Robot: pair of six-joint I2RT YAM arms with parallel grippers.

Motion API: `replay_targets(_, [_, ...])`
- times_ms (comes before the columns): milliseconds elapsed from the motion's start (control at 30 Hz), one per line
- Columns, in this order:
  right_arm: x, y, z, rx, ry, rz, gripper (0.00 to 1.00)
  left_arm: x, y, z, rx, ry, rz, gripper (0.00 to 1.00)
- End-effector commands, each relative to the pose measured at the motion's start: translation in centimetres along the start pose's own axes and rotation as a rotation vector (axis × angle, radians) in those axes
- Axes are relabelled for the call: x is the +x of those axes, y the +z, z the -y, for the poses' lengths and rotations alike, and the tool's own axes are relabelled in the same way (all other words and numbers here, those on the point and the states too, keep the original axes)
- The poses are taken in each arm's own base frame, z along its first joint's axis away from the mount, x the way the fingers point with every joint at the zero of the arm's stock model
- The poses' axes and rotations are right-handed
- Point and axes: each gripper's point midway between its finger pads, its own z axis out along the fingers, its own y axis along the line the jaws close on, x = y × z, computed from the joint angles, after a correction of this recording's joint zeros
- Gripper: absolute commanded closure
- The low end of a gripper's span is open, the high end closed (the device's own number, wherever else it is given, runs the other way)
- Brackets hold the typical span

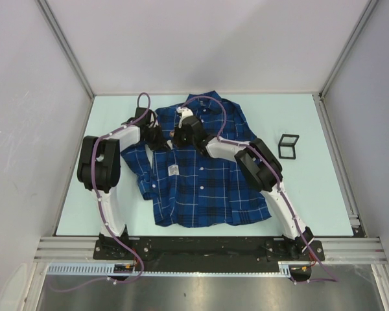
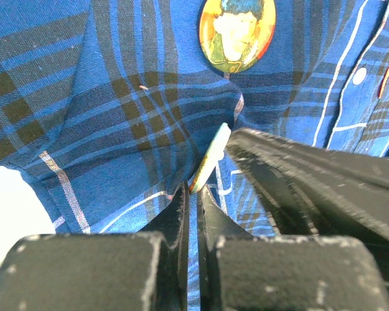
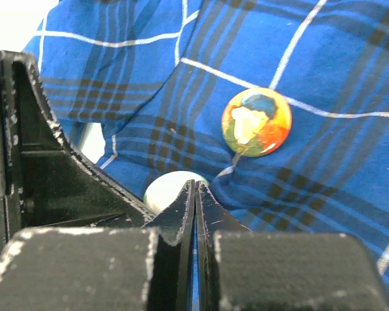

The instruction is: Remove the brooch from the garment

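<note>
Worktop (image 1: 311,194): pale green, with a dark blue plaid shirt (image 1: 201,188) spread flat on it, collar toward 12 o'clock. Both arms reach in to the upper chest. A small black frame (image 1: 288,146) stands well apart at 3 o'clock of the shirt. A white tag (image 1: 173,170) sits mid-front.

Left pincer (image 2: 193,194): pressed together, pinching the lower rim of a pale disc (image 2: 212,155). The disc stands on edge, tilted toward 1 o'clock from the tips.

Right pincer (image 3: 194,189): fingers pressed together with no gap showing. The same disc sits just behind the tips at 11 o'clock. Cannot tell whether the tips hold cloth, a pin or nothing.

Portrait brooch (image 2: 236,32): round, orange-yellow, lying flat on the cloth at 12 o'clock of the left tips and apart from both pincers.

Judgement: the disc has a coloured rim and looks like a badge seen from its back, so it is likely the brooch being worked on. The step in hand is freeing its pin from the cloth; it is lifted but not yet clear. The next move calls for the right pincer to hold the fabric down while the left draws the disc away along the pin's line, slowly, so the weave does not snag.
</note>
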Motion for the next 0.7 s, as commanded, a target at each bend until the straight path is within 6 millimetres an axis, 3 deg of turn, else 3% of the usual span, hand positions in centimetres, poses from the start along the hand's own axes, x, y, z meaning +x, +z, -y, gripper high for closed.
replay_targets(0, [0.0, 0.7, -1.5, -0.025, -0.032, 0.003, 1.0, -0.7, -0.5, 0.1, -0.01, 0.017, 0.009, 1.0])
replay_targets(33, [-0.5, 0.9, -1.5, -0.02, -0.028, 0.008, 1.0, -0.7, -0.6, 0.1, -0.008, 0.018, 0.01, 1.0])
replay_targets(167, [1.1, 1.1, -1.3, -0.01, -0.012, -0.041, 1.0, -0.7, -0.7, 0.3, -0.002, 0.024, 0.011, 1.0])
replay_targets(300, [2.1, 1.0, -2.5, -0.013, -0.037, -0.055, 1.0, -0.9, -0.8, 0.7, 0.011, 0.032, 0.015, 1.0])
replay_targets(667, [5.1, 1.0, -3.4, 0.018, -0.122, -0.118, 1.0, -1.0, -0.8, 1.1, 0.031, 0.069, -0.001, 1.0])
